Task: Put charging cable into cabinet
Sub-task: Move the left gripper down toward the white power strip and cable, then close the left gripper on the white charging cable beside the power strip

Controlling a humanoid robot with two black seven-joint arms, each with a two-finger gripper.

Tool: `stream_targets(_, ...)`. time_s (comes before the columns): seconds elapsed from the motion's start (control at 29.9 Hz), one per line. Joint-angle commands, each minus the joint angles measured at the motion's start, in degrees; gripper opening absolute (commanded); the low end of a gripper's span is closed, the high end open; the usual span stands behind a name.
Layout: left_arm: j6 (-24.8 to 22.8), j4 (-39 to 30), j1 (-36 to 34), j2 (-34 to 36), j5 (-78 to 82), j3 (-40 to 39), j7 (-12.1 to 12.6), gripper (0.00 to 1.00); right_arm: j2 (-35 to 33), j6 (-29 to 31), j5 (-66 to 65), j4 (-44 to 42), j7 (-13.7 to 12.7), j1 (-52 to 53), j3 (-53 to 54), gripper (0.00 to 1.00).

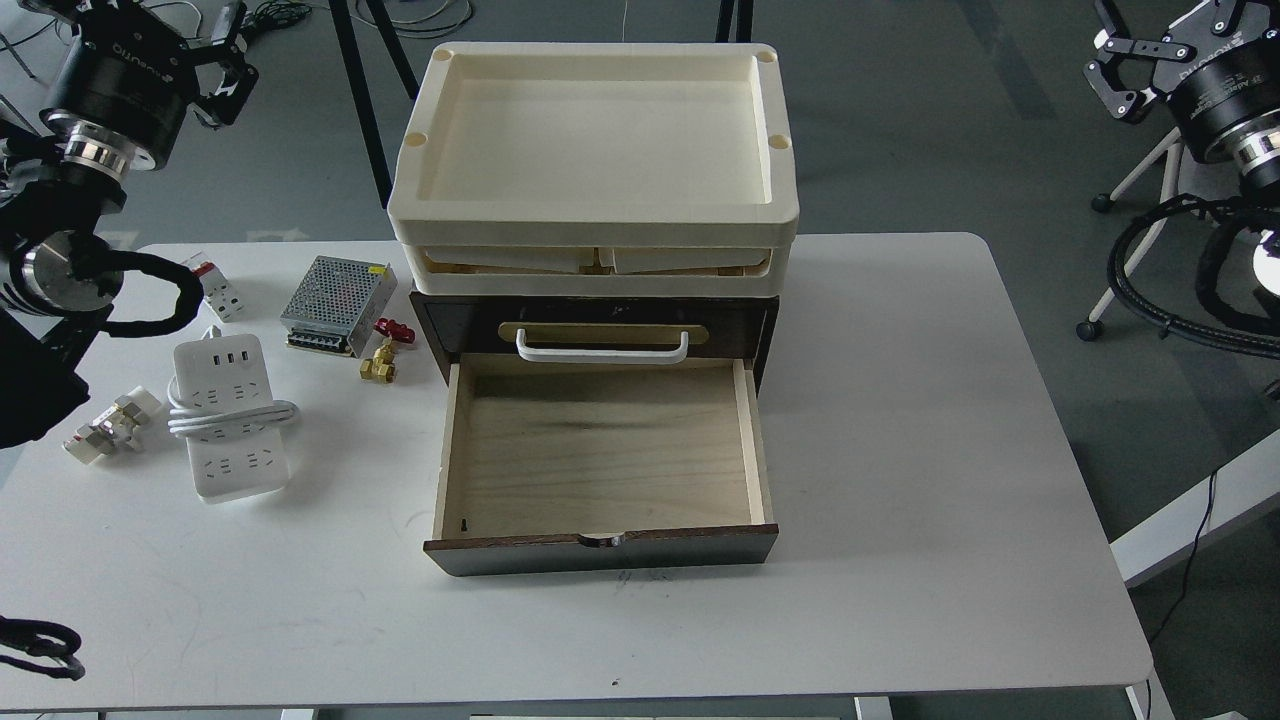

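Note:
The charging cable (230, 415), a white power strip with its cord wound round the middle, lies flat on the white table (900, 450) at the left. To its right stands the dark brown cabinet (600, 330); its lower pale plywood drawer (600, 445) is pulled out and holds nothing. The upper drawer with the white bar handle (602, 347) is closed. My left gripper (232, 58) hangs raised at the top left, well behind the strip. At the top right corner my right gripper (1125, 70) is raised beyond the table. Both grippers hold nothing; their fingers are too dark to tell apart.
Cream plastic trays (595, 215) are stacked on the cabinet. Left of the cabinet lie a silver mesh power-supply box (335, 303), a brass valve with a red handle (385, 352), a white-and-red breaker (215, 288) and small white connectors (112, 425). Black cables loop at the right edge.

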Motion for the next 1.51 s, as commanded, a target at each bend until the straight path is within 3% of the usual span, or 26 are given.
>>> stream_targets(0.0,0.0,0.01,0.11,-0.33,-0.1,-0.4,-0.02,1.0,-1.72,0.0,0.15,0.11,0.09,-0.04,0.27,1.0)
stream_targets(0.17,0.0,0.97,-0.68,0.81,-0.97,-1.01,-0.02,1.0,-3.74,0.0,0.33,1.34,0.0,-0.21,0.36,1.0)
stream_targets(0.33,0.0,10.11,-0.5,-3.56,-2.12,-7.5,-0.02,1.0,-4.01,0.0,0.33,2.75,0.0,-0.56,0.27,1.0)
stream_targets(0.57,0.0,5.56,0.37,-10.79,-2.3,-24.81,-0.02,1.0,-4.1,0.0,0.24,2.75,0.0,-0.65,0.71,1.0)
stream_targets(0.67,0.0,-3.12,2.13,-9.3,-1.42,-26.24,-0.02,1.0,-4.1,0.0,0.24,2.66,0.0,-0.74,0.8,1.0)
stream_targets(0.77,0.0,-14.8,4.23,-3.17,2.26,-24.58,-0.02,1.0,-4.1,0.0,0.24,2.57,0.0,-1.09,0.8,1.0)
stream_targets(0.84,0.0,-25.6,5.9,3.33,7.08,-22.47,-0.02,1.0,-4.1,0.0,0.24,2.57,0.09,-1.35,0.89,1.0)
stream_targets(0.97,0.0,-40.83,10.56,18.97,19.91,-22.63,-0.02,1.0,-4.36,0.0,0.33,2.66,0.18,-2.32,1.32,1.0)
stream_targets(1.17,0.0,-52.62,16.36,35.16,45.38,-23.69,-0.02,1.0,-5.15,0.0,0.33,2.66,0.18,-3.9,2.21,1.0)
stream_targets(1.37,0.0,-65.1,21.02,43.78,81.32,-21.68,-0.02,1.0,-5.5,0.0,0.24,2.57,0.18,-5.05,2.82,1.0)
stream_targets(1.47,0.0,-66.7,22.08,46.07,98.91,-14.4,-0.02,1.0,-6.12,0.0,0.33,2.66,0.18,-5.05,2.82,1.0)
